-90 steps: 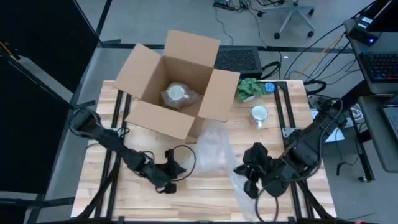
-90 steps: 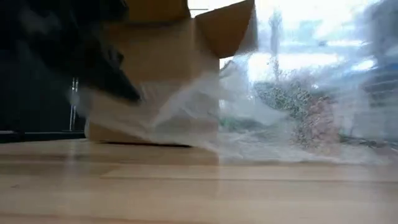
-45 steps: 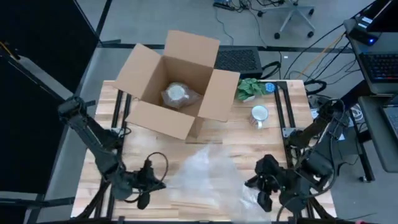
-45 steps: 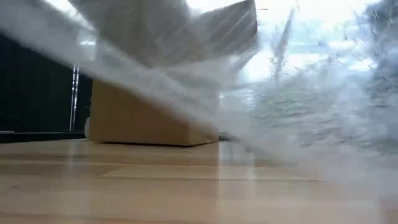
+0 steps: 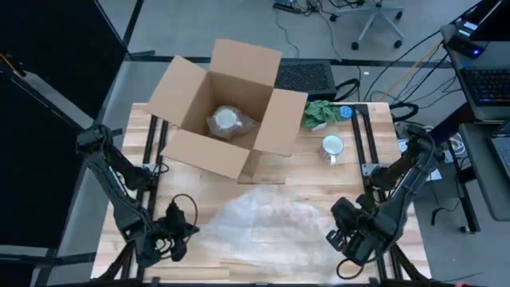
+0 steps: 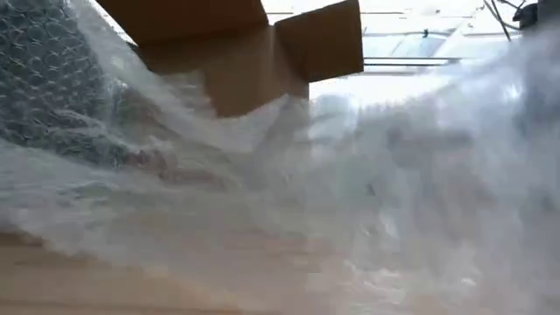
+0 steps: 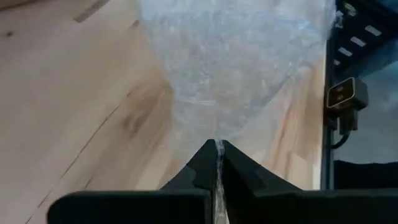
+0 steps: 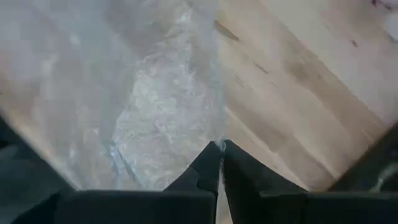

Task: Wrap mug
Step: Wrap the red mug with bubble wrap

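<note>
A clear bubble wrap sheet (image 5: 271, 219) lies spread over the near half of the wooden table and fills most of the low view (image 6: 350, 192). My left gripper (image 5: 180, 231) is shut on the sheet's left end, and my right gripper (image 5: 341, 233) is shut on its right end. A white mug (image 5: 332, 147) stands upright on its base at the far right of the table, clear of both grippers and of the sheet. My left gripper pinches a corner of the bubble wrap's left end (image 7: 217, 142) between its two fingers, coming nearly level from the table's left. The sheet fans out from the fingers across the table. My right gripper pinches the right end of the bubble wrap (image 8: 217, 144) between its two fingers, coming low from the table's right. The sheet widens away from the fingers and lies over the wood.
An open cardboard box (image 5: 227, 108) stands at the far centre with a bubble-wrapped bundle (image 5: 225, 121) inside. A green leafy object (image 5: 319, 113) lies beside the box's right flap. Black rails (image 5: 362, 139) run along the table's sides.
Both grippers have moved apart and toward the near edge, the left toward the table's left and the right toward its right. The bubble wrap, bunched in the middle before, has been drawn out into a wide sheet across the near part of the table.
</note>
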You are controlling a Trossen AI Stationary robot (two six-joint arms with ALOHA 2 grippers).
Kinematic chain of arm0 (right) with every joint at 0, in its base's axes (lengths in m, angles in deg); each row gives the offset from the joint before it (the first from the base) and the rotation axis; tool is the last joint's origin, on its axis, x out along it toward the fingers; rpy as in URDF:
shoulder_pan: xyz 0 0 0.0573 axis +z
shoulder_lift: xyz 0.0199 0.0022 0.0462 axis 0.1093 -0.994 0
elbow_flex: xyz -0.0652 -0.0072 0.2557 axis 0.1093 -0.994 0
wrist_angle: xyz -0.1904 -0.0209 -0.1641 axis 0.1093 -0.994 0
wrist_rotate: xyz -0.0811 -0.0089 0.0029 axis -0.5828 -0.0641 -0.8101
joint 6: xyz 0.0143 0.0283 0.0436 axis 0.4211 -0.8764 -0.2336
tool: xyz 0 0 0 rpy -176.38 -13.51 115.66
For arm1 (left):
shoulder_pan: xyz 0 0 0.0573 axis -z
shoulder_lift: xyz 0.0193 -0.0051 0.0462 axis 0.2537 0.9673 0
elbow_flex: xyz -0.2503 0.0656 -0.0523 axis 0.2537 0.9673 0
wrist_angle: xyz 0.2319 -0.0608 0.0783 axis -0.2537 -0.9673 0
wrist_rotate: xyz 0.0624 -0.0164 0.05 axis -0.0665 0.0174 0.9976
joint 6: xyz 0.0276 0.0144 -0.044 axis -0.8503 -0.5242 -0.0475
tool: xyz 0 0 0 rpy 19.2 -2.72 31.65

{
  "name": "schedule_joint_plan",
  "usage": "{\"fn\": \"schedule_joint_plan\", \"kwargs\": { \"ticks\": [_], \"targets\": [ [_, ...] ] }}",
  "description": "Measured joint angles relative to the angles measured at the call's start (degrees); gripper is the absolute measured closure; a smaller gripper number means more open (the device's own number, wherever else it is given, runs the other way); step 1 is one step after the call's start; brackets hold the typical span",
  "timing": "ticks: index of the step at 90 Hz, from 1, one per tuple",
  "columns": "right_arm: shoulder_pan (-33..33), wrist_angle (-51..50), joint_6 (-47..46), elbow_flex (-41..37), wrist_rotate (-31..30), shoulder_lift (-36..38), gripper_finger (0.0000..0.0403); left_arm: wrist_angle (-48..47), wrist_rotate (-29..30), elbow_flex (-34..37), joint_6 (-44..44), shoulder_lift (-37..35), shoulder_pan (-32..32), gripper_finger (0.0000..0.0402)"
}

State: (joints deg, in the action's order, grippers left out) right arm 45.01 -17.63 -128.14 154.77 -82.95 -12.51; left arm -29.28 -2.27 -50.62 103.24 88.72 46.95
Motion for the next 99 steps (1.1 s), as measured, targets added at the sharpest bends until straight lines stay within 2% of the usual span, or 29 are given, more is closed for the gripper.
{"fn": "schedule_joint_plan", "kwargs": {
  "ticks": [27, 49, 61, 70, 78, 86, 92, 99],
  "targets": [
    [-1.11, 5.18, -0.93, -10.2, 0.32, 0.0, 0.0393, 3.86, -0.04, 0.0, -0.63, 0.11, -0.07, 0.0401],
    [-6.78, 2.33, 1.18, -17.05, 0.78, 0.0, 0.0308, 4.43, 0.04, 0.0, -0.57, 0.11, -0.51, 0.0401],
    [-10.55, -6.36, 7.46, -14.73, 9.55, -0.02, 0.0258, 4.4, 0.18, 0.0, -0.59, 0.11, -1.09, 0.0401],
    [-10.95, -6.44, 12.07, -10.14, 12.81, 0.4, 0.0235, 4.32, 0.22, 0.0, -0.61, 0.11, -1.42, 0.0401],
    [-10.47, 0.27, 13.68, -6.65, 7.63, 0.55, 0.0225, 4.3, 0.22, 0.0, -0.72, 0.11, -1.64, 0.0401],
    [-9.66, 15.48, 16.13, -5.94, -4.92, 0.54, 0.0223, 4.28, 0.22, 0.0, -0.74, 0.11, -1.68, 0.0401],
    [-9.27, 31.71, 23.45, -6.99, -14.42, -0.01, 0.0222, 4.29, 0.24, 0.0, -0.74, 0.11, -1.68, 0.0401],
    [-9.68, 48.18, 34.89, -9.07, -18.18, -2.18, 0.0222, 4.32, 0.27, 0.0, -0.7, 0.11, -1.68, 0.0402]
  ]
}}
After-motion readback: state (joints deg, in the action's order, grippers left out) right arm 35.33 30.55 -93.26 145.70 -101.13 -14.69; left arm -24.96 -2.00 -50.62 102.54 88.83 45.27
